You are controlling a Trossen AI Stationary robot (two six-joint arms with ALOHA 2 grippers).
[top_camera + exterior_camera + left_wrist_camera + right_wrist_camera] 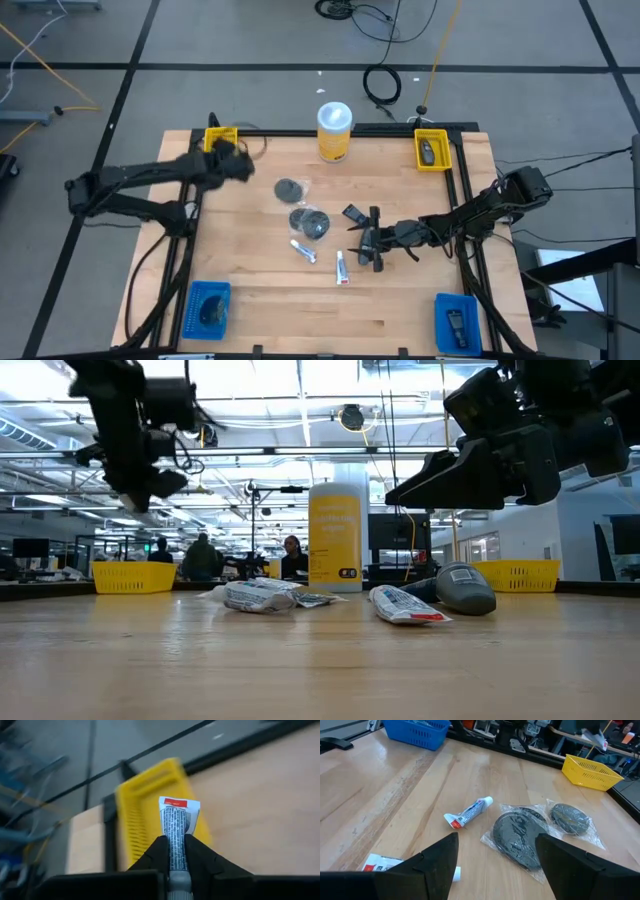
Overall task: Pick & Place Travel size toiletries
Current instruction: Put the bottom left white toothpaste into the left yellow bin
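- Our left gripper [176,851], upper left in the high view over a yellow basket [145,815], pinches a white tube [177,827].
- Right gripper [495,852], centre-right, fingers spread, hangs to the right of wrapped discs [520,835].

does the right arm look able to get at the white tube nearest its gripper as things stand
Probably yes. The right gripper hangs open above the table, and the white tube lies flat on bare wood just beside it. Nothing stands between them, and the wrapped discs lie off to one side.
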